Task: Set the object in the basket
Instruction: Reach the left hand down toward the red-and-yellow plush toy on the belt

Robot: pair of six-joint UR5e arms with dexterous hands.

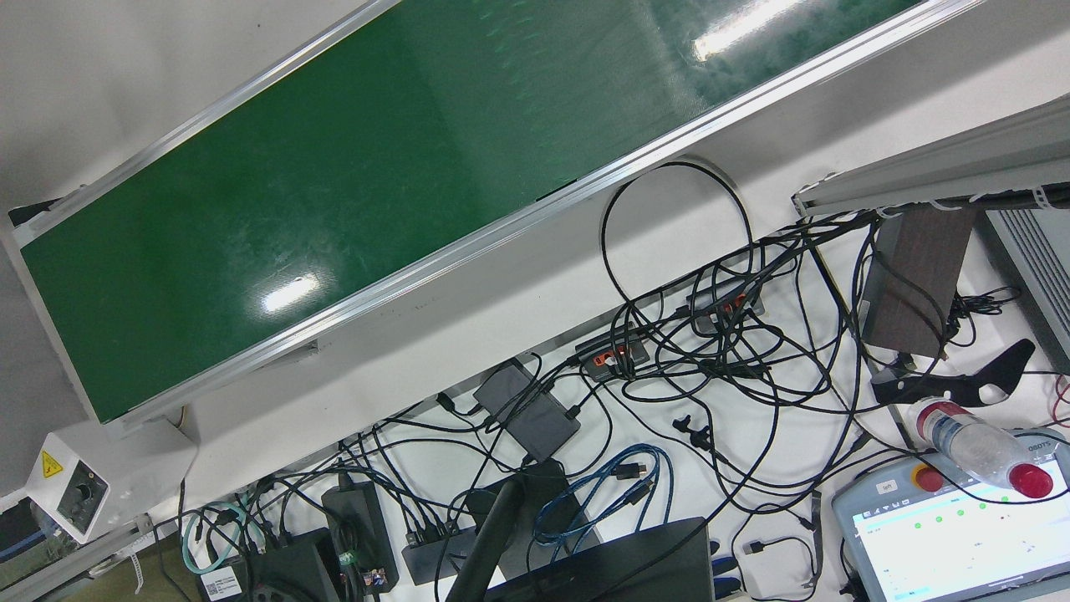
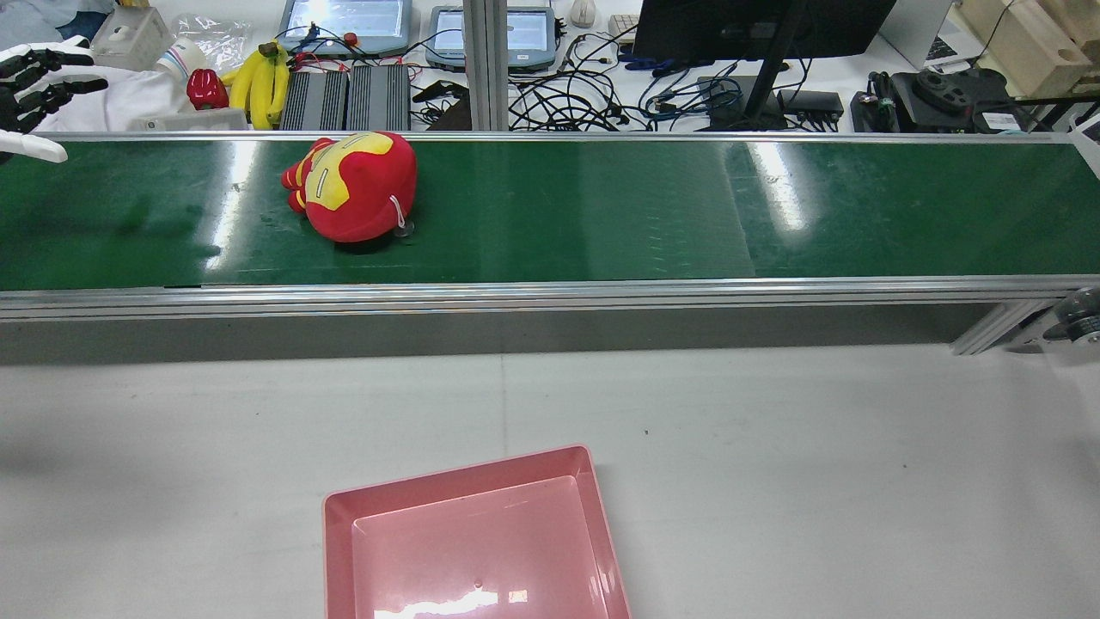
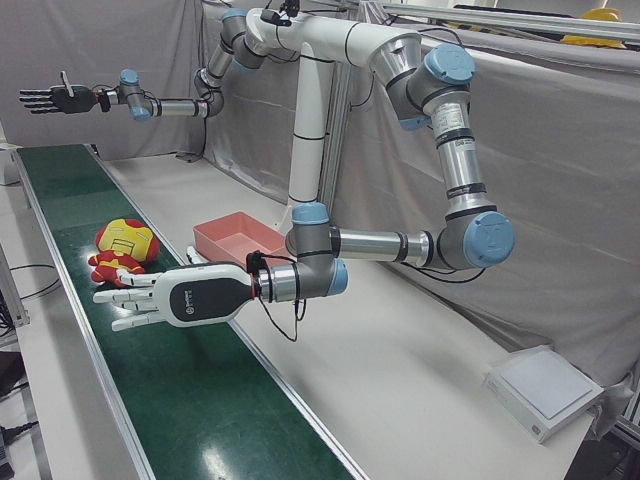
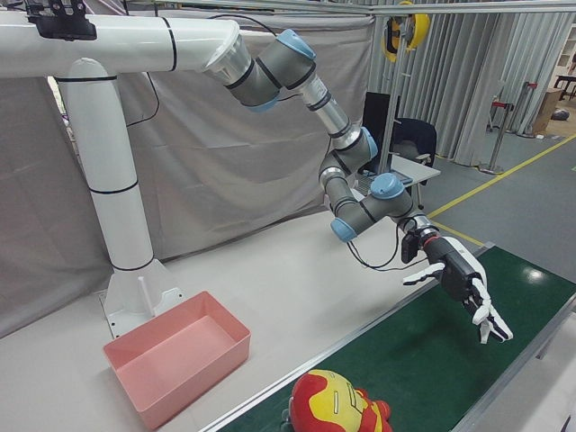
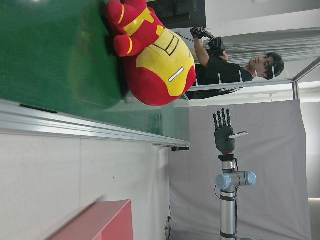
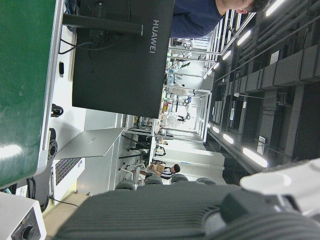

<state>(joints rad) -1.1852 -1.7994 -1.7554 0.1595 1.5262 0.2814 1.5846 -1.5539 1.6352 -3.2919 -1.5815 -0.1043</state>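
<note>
Both hands flat, fingers spread: left hand, right hand.

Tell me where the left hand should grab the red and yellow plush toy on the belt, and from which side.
Probably take the plush toy by its big round red head, coming down from above with the left hand. It lies on its side on the green belt, the head is its bulkiest part, and its limbs are short stubs. The hand is open beside it.
</note>
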